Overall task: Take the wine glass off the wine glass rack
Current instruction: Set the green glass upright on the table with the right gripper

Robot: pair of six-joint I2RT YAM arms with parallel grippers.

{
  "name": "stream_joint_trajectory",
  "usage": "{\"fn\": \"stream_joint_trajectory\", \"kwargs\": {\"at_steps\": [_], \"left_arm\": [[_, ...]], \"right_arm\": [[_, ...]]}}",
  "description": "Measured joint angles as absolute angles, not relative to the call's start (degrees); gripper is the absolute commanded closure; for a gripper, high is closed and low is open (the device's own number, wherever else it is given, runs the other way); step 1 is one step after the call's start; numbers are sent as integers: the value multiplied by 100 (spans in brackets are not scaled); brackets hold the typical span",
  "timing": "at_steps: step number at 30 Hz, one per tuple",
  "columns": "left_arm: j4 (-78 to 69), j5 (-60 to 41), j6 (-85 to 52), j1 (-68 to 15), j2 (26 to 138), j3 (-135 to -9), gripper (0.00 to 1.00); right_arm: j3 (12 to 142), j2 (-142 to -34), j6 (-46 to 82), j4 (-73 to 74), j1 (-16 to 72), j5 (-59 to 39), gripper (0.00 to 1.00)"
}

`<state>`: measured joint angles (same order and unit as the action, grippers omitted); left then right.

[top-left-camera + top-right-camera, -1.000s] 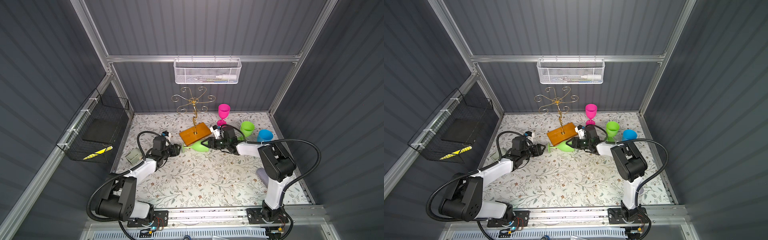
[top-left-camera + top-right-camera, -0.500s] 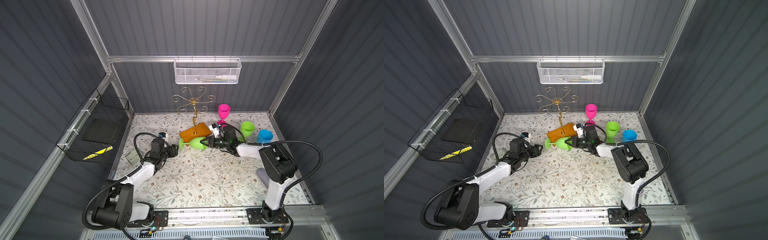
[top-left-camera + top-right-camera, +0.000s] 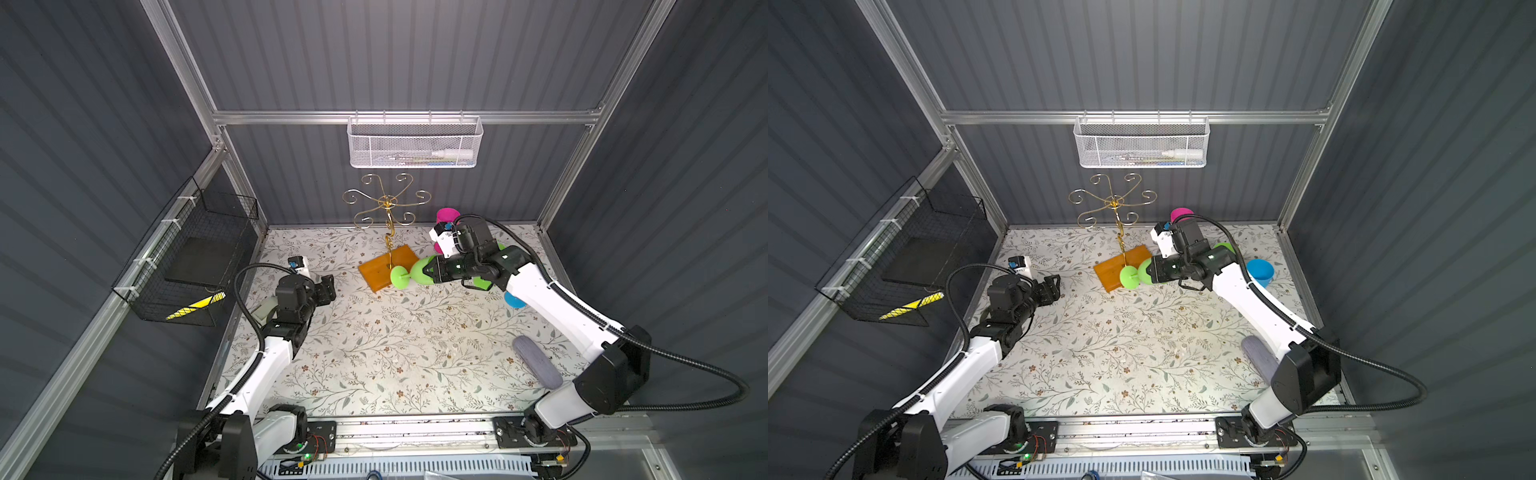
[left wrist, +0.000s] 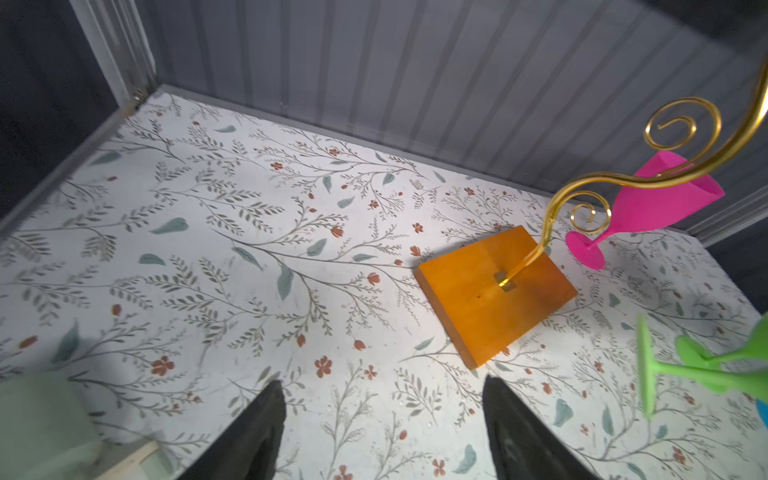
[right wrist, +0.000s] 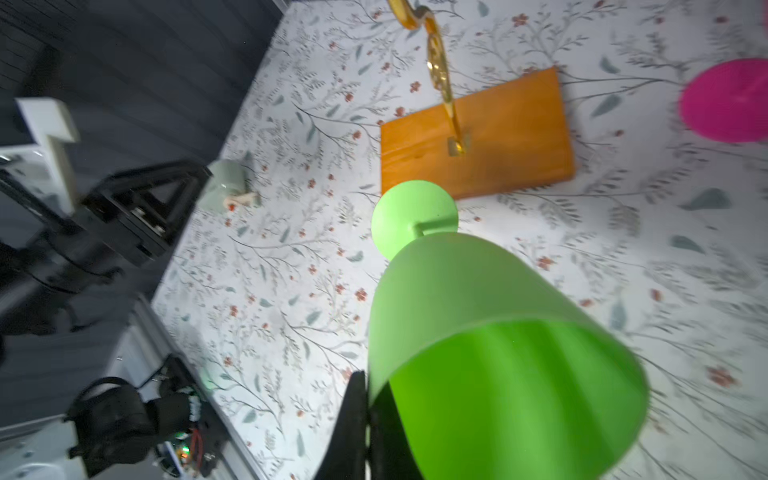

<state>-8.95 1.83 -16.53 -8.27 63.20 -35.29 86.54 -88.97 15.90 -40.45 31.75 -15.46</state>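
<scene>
- Wine glass [image 5: 478, 316], green, lies sideways in the air, clear of the wire arms; its foot points toward the orange wooden base [image 4: 494, 291], just beside its near corner
- Right gripper [image 3: 432, 270] is clenched on the bowl's rim, with one finger [image 5: 357, 415] against the outer wall
- Wine glass rack [image 3: 387, 202] stands near the back edge of the bench [image 3: 374, 353], about midway along it
- Left gripper [image 4: 382, 395] is released, jaws wide apart; it hovers near the bench's left edge, well apart from the rack
- Pink glass [image 3: 446, 215] stands upright by the back edge; blue glass [image 3: 1260, 272] sits near the right edge
</scene>
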Motion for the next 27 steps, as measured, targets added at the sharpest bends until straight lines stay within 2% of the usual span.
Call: {"fn": "stream_joint_trajectory", "kwargs": {"at_steps": [8, 12, 15, 20, 22, 27], "left_arm": [[-847, 438, -1315, -814, 6296, -3555, 19], [-795, 537, -1168, -808, 6224, -3583, 18], [-753, 613, -1063, -803, 6189, -3632, 17], [-733, 716, -958, -777, 6128, -3660, 16], [-731, 766, -937, -777, 6121, -3660, 15], [-733, 869, -873, -766, 6097, -3660, 12]], "right_arm": [[9124, -9618, 1039, -6053, 3691, -237, 100], [9273, -9985, 952, -6241, 3889, 104, 100], [9310, -10003, 932, -6285, 3948, 228, 93], [9345, -10022, 895, -6318, 3981, 298, 62], [9345, -10003, 902, -6335, 3981, 331, 53], [9345, -9633, 926, -6342, 3981, 495, 39]]}}
